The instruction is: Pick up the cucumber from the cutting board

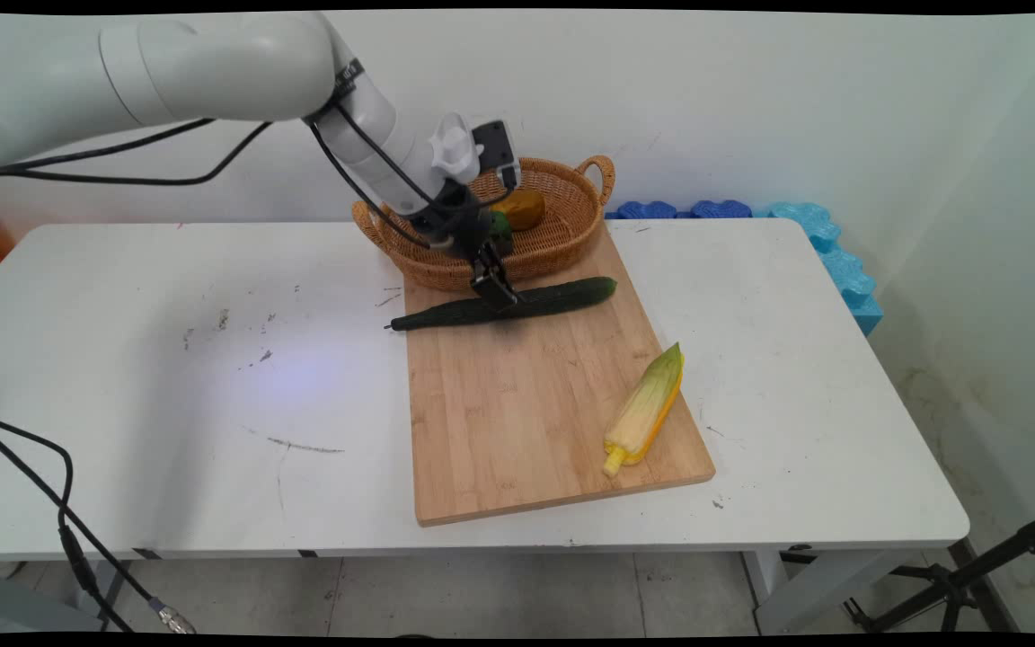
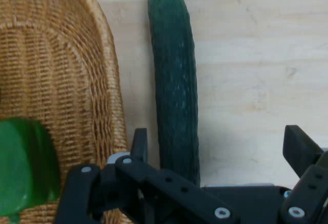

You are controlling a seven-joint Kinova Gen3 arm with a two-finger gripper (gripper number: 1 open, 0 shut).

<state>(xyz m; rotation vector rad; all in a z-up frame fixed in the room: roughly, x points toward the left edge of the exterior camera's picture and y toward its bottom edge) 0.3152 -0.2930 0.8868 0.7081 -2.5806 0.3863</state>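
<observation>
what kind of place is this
Probably a robot lab set up as a mock kitchen: a white robot arm over a plain white table, a bamboo cutting board, and tripod legs beside it.

No legible text or labels

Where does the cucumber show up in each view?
Main view: the cucumber lies across the cutting board's far end, just in front of the wicker basket, under the pincer.
Hand view: the cucumber runs top to bottom, centre.
Shared landmark: the basket, alongside it.
</observation>
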